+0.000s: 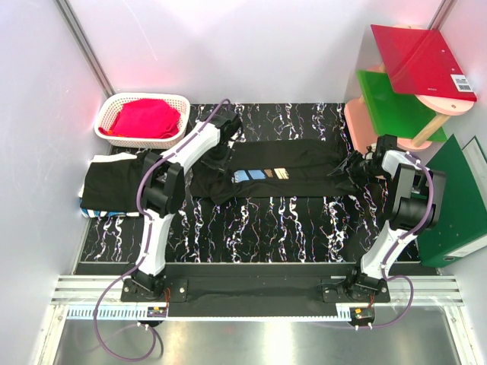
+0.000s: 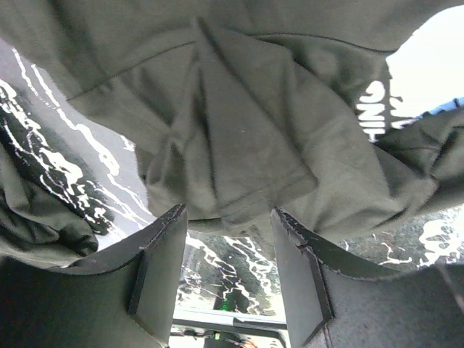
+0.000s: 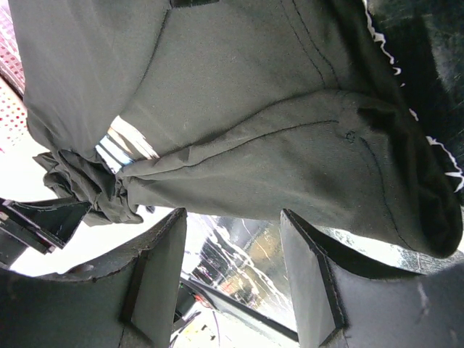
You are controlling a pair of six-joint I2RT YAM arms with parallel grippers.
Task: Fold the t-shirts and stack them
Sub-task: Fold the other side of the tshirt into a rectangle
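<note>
A black t-shirt [image 1: 304, 171] with blue, orange and pale strokes on the chest lies spread sideways across the middle of the table. My left gripper [image 1: 221, 152] is at its left end. In the left wrist view the gripper [image 2: 228, 214] is open, with the bunched shirt [image 2: 246, 123] just past the fingertips and only table between the jaws. My right gripper [image 1: 358, 164] is at the shirt's right end. It is also open [image 3: 232, 214], with the shirt's hem [image 3: 290, 167] just beyond its tips. A folded black t-shirt [image 1: 114, 186] lies at the far left.
A white basket [image 1: 114, 110] holding red cloth stands at the back left. Red [image 1: 422, 61] and green [image 1: 396, 106] boards on a wooden stand are at the back right, and a green binder [image 1: 460, 205] is to the right of my right arm. White walls close the sides.
</note>
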